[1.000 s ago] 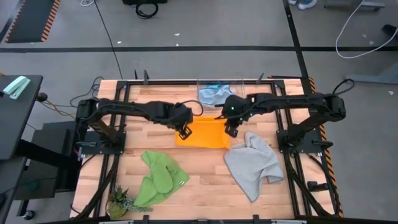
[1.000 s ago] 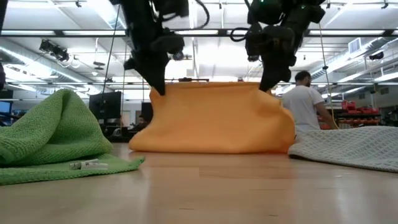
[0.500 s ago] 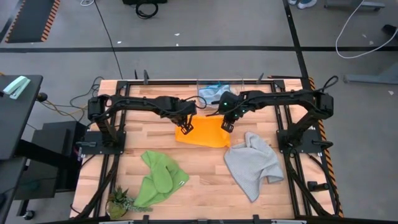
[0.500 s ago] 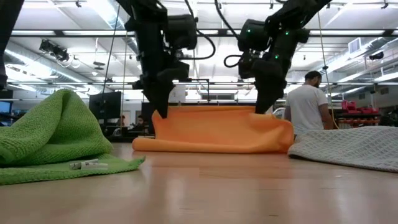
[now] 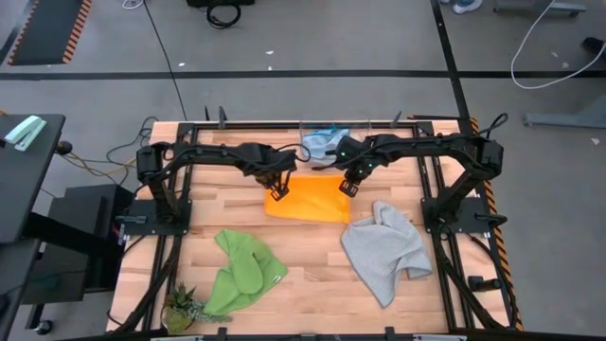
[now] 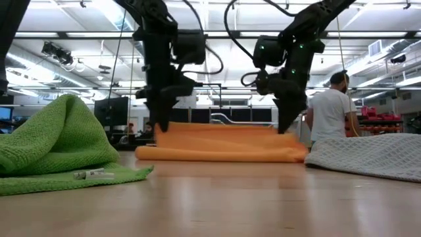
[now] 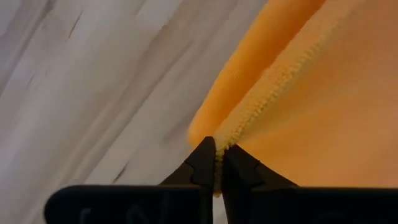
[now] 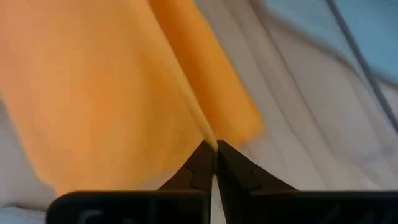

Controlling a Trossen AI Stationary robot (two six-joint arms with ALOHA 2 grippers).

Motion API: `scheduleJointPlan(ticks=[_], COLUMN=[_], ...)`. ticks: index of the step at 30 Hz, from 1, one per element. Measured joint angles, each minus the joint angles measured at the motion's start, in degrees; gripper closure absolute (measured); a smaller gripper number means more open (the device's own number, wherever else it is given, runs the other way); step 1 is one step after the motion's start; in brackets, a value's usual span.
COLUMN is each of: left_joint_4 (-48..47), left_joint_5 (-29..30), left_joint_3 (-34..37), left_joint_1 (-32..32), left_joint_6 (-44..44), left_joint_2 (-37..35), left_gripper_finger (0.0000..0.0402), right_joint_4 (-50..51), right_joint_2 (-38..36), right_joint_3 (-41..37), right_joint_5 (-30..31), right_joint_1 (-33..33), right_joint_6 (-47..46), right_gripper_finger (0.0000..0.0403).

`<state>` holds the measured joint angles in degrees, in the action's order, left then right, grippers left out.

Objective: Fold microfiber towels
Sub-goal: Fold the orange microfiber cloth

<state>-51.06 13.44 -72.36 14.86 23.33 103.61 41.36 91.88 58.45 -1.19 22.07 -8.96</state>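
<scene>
A: Where is the yellow-orange towel (image 5: 305,201) at this point?

B: Partly on the table (image 5: 312,263), its far edge held up by the grippers, around the middle and a bit toward the far side. A second ago it stood up as a tall draped hump between the two arms; half a second ago it had sunk to a lower roll. In the low view it is a low raised sheet (image 6: 222,146) with a rounded fold along its near edge.

A: And the grippers?

B: The left gripper (image 5: 277,190) sits at the towel's far left corner, the right gripper (image 5: 347,185) at its far right corner. Both have come down and moved farther back across the table than they were a second ago.

A: Are they holding it?

B: Yes. In the left wrist view the fingertips (image 7: 205,163) are nearly closed with the towel's hem pinched between them. The right wrist view shows the same: the right fingers (image 8: 203,163) almost together, with a thin edge of orange cloth caught at their tips.

A: The other towels?

B: Unmoved. The bright green towel (image 5: 241,273) lies crumpled at the near left, the light grey towel (image 5: 385,250) at the near right just beside the orange one, and the light blue towel (image 5: 324,143) bunched at the far edge, between the two arms.
</scene>
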Motion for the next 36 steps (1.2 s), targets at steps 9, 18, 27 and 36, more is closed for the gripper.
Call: scheduleJointPlan(ticks=[9, 18, 27, 36], left_joint_4=[-4.32, 2.52, 2.96, -0.83], left_joint_5=[3.25, 2.64, 1.35, 1.52], left_joint_3=[0.04, -0.08, -0.13, -0.19], left_joint_1=[0.72, -0.07, 0.0, 0.86], left_joint_6=[1.57, 1.26, 1.01, 3.04], left_joint_2=[0.33, 0.31, 0.31, 0.26], left_gripper_finger=[0.034, 0.0296, 0.023, 0.0181], right_joint_4=[-0.36, -4.09, -12.95, -12.73], right_joint_2=[0.02, 0.02, 0.38, 6.07], right_joint_3=[-0.07, 0.0, 0.16, 0.16], right_joint_5=[0.45, -0.36, -1.37, -0.47], right_joint_1=[0.52, -0.9, -3.88, -4.16], right_joint_6=[-1.27, -3.39, -7.46, -8.47], right_gripper_finger=[0.0322, 0.0282, 0.0294, 0.0338])
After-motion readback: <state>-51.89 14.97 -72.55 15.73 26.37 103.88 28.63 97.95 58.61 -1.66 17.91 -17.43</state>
